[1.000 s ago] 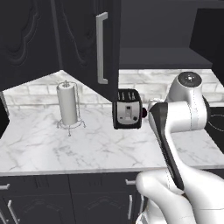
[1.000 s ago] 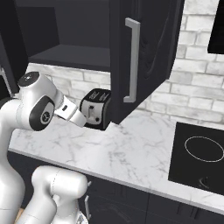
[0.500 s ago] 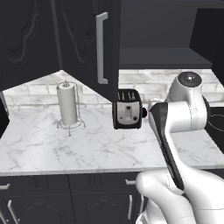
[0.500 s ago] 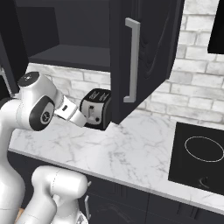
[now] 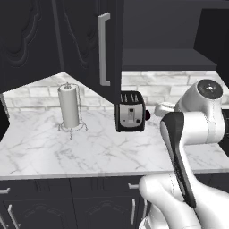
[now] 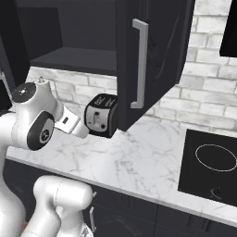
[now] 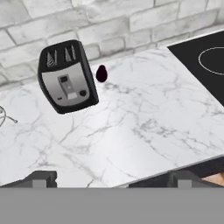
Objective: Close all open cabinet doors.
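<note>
1. Above the marble counter point(image 5: 89, 152), you have two cabinet doors point(image 6: 152, 60) swung out towards you. The right one's silver bar handle point(image 6: 139, 65) faces the robot, and the open shelf cavity sits to its left in the right base view. That door is one of the two to shut.
2. In the left base view the other open door shows its face at an angle, its lower corner over the toaster point(image 5: 130, 112), while the doors to its left look flush and closed.
3. Your gripper point(image 7: 109, 178) holds nothing. Its fingertips point(image 7: 40, 178) stand spread as wide as they go, aimed down at the counter, well below the doors, so I judge the reach has not begun.
4. The toaster stands right under the doors' lower edges, with a small dark knob-like thing point(image 7: 101, 73) beside it that I can't identify.
5. The paper towel holder point(image 5: 69, 107) stands to the far left, the cooktop point(image 6: 210, 166) to the right. Neither lies in the doors' swing, but your raised arm must clear the toaster.
</note>
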